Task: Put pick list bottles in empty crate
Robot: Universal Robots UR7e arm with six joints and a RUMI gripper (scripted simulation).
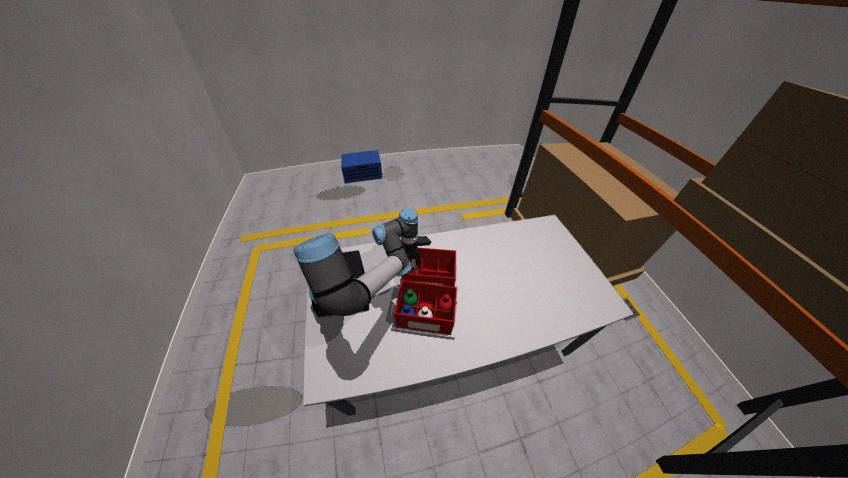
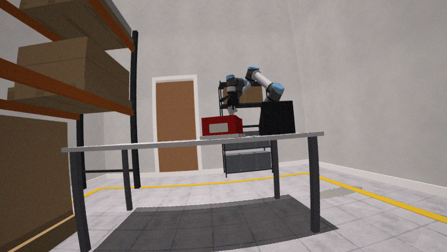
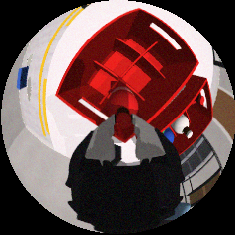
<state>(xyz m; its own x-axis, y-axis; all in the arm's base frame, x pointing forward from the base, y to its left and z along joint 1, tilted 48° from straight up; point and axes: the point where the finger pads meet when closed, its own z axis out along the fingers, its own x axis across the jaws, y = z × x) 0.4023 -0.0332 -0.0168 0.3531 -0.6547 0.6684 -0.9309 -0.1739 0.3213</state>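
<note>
My gripper (image 2: pixel 231 110) (image 3: pixel 122 115) is shut on a red bottle (image 3: pixel 123 101) by its dark top. The bottle is at the near-left end of the divided red target crate (image 1: pixel 445 255) (image 3: pixel 76 94); I cannot tell its height above the floor. No other bottle shows in that crate. The source crate (image 1: pixel 448 323) beside it holds a green bottle (image 1: pixel 409 298), a red bottle (image 1: pixel 445 301), a blue bottle (image 1: pixel 407 310) (image 3: pixel 169 135) and a white bottle (image 1: pixel 424 312) (image 3: pixel 182 123). The pick list cannot be made out.
The crates stand close together on the white table (image 1: pixel 522 285), near the robot's base. In the exterior view a red crate wall (image 2: pixel 231 126) hides what is behind it. A tall rack (image 1: pixel 525 172) with cartons stands beyond the table's far end.
</note>
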